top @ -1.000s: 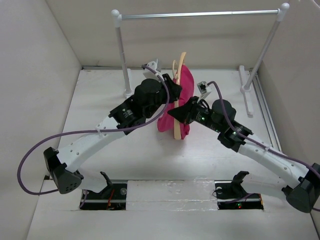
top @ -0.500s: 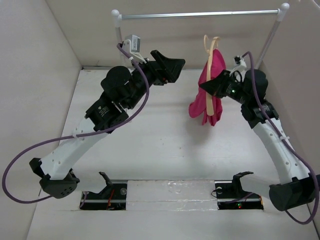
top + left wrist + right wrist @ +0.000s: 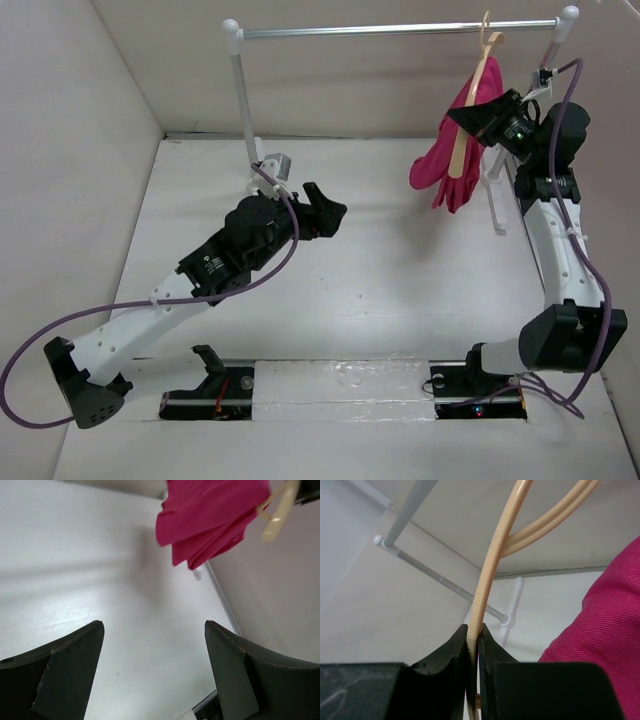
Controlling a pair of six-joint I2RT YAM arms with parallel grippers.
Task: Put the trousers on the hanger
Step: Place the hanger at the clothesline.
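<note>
Trousers (image 3: pixel 440 168) draped over tan hanger (image 3: pixel 484 62), pinched by right claw (image 3: pixel 472 120) beside rail (image 3: pixel 380 30); left claw (image 3: pixel 338 212) spread wide, empty.

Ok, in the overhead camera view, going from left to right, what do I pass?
Rail's left post → left gripper → pink trousers → right arm's white link. The hanger and right gripper overlap the trousers, so they're left out.
</note>
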